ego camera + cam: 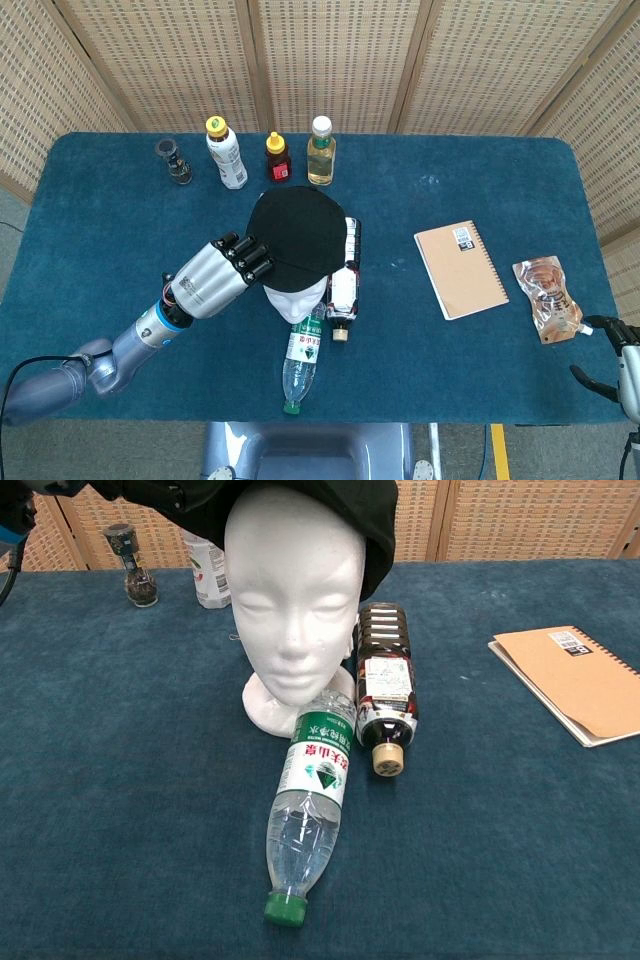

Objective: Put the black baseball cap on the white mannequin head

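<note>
The black baseball cap (297,233) sits over the crown of the white mannequin head (295,298), which stands upright mid-table. In the chest view the cap (372,525) drapes around the top and sides of the mannequin head (292,600), leaving the face bare. My left hand (222,274) is at the cap's left edge, and its fingers (250,257) grip the rim there. At the table's front right corner my right hand (605,362) shows only partly, fingers apart and holding nothing.
A water bottle (301,358) and a dark bottle (343,285) lie against the mannequin's base. At the back stand three bottles (227,152) and a small grinder (175,160). On the right lie a brown notebook (460,268) and a pouch (546,297).
</note>
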Motion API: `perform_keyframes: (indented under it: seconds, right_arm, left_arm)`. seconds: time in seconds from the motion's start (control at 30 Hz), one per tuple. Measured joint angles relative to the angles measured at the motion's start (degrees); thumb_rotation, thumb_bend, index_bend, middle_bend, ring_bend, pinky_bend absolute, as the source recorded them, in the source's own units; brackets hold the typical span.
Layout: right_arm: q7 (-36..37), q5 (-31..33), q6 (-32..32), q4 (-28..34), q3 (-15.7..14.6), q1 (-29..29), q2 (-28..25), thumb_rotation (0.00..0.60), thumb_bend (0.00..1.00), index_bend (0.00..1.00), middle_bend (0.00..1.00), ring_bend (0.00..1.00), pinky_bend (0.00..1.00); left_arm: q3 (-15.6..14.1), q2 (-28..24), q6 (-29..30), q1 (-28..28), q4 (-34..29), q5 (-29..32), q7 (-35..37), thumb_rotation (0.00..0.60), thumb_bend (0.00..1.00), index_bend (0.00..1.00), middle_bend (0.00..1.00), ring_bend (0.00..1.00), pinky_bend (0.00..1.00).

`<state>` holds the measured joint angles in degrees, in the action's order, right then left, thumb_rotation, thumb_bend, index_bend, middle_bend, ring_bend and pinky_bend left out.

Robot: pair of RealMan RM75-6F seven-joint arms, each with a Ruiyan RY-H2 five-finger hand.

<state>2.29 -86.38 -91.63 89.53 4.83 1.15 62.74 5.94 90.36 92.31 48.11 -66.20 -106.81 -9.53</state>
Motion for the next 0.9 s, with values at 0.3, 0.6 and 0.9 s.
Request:
perform_keyframes:
  seconds: [0.3, 0.6, 0.9]
  right_arm:
    - [0.5, 0.2, 0.3, -0.4, 0.0, 0.0, 0.1, 0.6, 0.09, 0.31, 0.37, 0.41, 0.32]
    - [0.5, 0.2, 0.1, -0.5, 0.0, 0.0, 0.1, 0.6, 0.09, 0.31, 0.38, 0.41, 0.32]
    - [0.6, 0.1, 0.1, -0.5, 0.0, 0.0, 0.1, 0.6, 0.09, 0.31, 0.38, 0.41, 0.32]
  left_arm:
    - [-0.8, 0.4, -1.0, -0.6, -0.6, -0.4, -0.4, 0.6, 0.43, 0.79, 0.56, 0.49, 0.72]
    - [-0.7, -0.4, -3.5, -1.2, -3.5, 0.8, -1.7, 0.6, 0.26, 0.62, 0.49, 0.4, 0.64]
    - [0.2, -2.0, -4.1, -2.3, -6.5, 1.9, -3.1, 0.6, 0.25, 0.51, 0.42, 0.34, 0.59]
